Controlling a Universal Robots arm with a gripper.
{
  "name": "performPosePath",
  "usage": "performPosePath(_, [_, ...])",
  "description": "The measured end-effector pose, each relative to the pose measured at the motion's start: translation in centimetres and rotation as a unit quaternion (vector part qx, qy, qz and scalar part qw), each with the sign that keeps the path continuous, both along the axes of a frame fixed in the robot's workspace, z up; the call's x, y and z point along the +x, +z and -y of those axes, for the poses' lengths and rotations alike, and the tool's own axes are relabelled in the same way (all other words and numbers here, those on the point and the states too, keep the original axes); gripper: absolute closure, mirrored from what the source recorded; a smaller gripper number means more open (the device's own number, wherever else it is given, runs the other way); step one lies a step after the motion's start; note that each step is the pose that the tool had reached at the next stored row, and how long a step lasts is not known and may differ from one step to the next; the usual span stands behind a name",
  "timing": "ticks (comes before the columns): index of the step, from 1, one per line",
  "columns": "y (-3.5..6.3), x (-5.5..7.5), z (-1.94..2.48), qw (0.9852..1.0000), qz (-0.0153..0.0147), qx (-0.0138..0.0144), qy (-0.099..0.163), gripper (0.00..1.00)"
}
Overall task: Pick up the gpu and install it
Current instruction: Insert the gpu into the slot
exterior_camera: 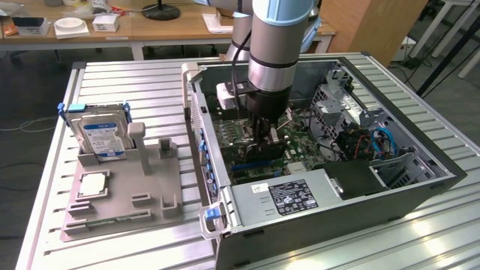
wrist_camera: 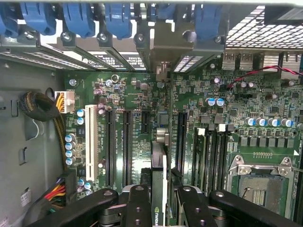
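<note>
My gripper (exterior_camera: 264, 130) reaches down into the open computer case (exterior_camera: 420, 185) and is shut on the gpu (exterior_camera: 271, 151), a thin black card held on edge just above the green motherboard (exterior_camera: 300, 152). In the wrist view the gpu (wrist_camera: 158, 184) runs edge-on between my black fingers (wrist_camera: 137, 208), and my gripper (wrist_camera: 161, 210) clamps it from both sides. A logo shows on the card's edge near the fingers. The card hangs over the row of long black expansion slots (wrist_camera: 127, 146), lined up near the slot (wrist_camera: 181, 142) beside them. Its far end points toward the rear bracket openings (wrist_camera: 163, 71).
Blue retaining clips (wrist_camera: 116, 19) line the case's rear wall. A white slot (wrist_camera: 90, 142), a cable bundle (wrist_camera: 45, 109) and the CPU socket (wrist_camera: 260, 177) surround the slots. Outside the case, a grey fixture (exterior_camera: 120, 194) holds a hard drive (exterior_camera: 101, 135), a processor (exterior_camera: 91, 184) and a memory stick (exterior_camera: 112, 220). The power supply (exterior_camera: 289, 197) sits at the case's near end.
</note>
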State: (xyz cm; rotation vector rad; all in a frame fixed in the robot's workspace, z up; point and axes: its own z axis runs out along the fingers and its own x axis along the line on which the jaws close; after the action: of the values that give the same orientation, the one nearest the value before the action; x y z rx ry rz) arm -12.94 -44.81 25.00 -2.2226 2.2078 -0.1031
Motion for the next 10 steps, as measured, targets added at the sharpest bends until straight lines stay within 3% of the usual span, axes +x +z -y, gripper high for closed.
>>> performPosePath(10, [-0.12, 0.00, -0.02, 1.0000, 0.0003, 0.0001, 0.000, 0.74])
